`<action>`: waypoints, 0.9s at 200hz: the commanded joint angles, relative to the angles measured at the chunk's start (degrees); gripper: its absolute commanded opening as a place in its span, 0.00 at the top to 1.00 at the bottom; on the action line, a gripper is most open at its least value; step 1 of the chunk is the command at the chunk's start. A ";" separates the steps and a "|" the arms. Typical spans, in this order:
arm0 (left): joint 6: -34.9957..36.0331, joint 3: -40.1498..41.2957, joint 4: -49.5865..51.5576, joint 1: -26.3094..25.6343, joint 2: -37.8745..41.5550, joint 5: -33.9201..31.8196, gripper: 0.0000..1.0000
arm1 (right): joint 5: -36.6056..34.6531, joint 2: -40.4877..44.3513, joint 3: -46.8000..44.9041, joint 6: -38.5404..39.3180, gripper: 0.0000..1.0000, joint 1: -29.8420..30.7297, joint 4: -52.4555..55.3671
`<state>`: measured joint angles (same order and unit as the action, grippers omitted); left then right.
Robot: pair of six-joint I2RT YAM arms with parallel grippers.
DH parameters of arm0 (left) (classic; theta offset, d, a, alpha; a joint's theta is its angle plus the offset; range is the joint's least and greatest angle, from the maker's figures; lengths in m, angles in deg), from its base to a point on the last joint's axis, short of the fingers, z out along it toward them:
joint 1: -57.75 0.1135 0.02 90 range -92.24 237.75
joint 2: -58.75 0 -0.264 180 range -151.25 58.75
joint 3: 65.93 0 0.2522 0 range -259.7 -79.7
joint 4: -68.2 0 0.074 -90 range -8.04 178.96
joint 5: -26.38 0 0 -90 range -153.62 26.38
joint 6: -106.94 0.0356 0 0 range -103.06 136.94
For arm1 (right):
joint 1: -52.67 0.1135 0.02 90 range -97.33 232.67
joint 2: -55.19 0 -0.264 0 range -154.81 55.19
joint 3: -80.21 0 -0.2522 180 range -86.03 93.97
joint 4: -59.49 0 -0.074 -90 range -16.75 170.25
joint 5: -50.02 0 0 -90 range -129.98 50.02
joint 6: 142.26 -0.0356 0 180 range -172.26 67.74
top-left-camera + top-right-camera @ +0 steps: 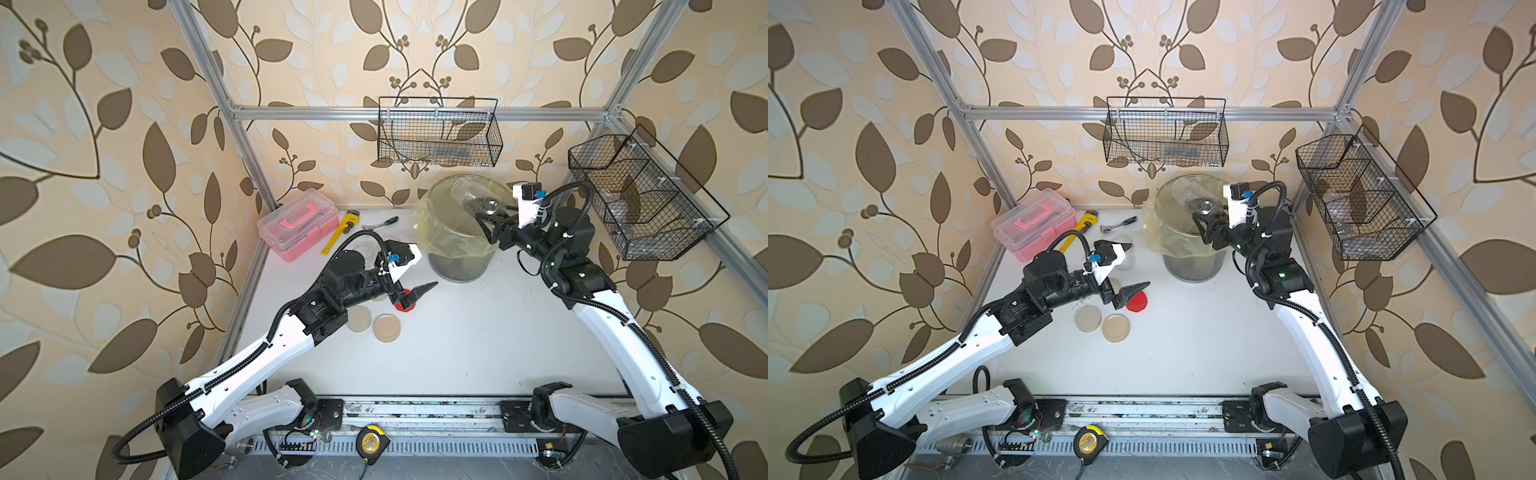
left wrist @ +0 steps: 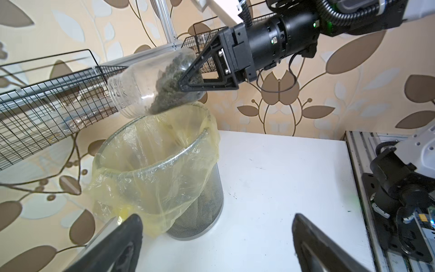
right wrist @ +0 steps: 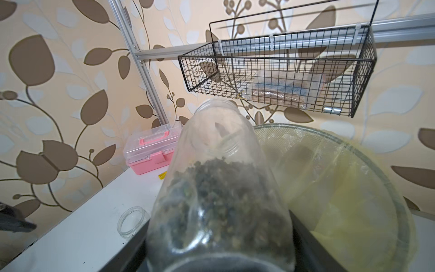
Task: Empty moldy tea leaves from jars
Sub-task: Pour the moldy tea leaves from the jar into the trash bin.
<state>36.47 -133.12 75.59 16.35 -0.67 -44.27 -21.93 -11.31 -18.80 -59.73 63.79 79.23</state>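
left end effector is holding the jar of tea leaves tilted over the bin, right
No, the arm is wrong: it is the right end effector that is holding the jar of tea leaves tilted over the bin. Both top views show it; the left end effector is open and empty.

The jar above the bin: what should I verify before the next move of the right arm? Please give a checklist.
1. Grip: right end effector shut on jar near its base: ok.
2. Lid off jar: ok.
3. Mouth above bin opening: ok.
4. Rim draped by liner: ok.
5. Emptied: not ok, tea leaves heaped at base end.
6. Spare left end effector open, empty, apart from bin: ok.
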 commanded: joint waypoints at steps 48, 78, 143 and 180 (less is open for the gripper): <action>3.40 1.71 -4.60 0.19 2.40 1.04 0.01 | -3.46 -4.23 6.60 -0.72 0.48 -0.19 6.50; 4.20 1.83 -4.15 0.18 2.20 1.59 0.01 | -9.39 -6.22 9.67 -1.85 0.48 -0.04 11.35; 4.81 2.28 -4.49 0.19 2.38 1.56 0.01 | -13.03 -8.97 13.76 -1.28 0.48 2.89 14.69; 4.98 2.58 -4.88 0.10 2.55 2.00 0.01 | -14.30 -8.85 15.78 -1.29 0.48 3.18 16.88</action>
<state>40.38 -131.18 73.56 16.32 0.36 -44.05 -34.24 -20.66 -6.17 -61.04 66.61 95.71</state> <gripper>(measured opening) 0.988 0.718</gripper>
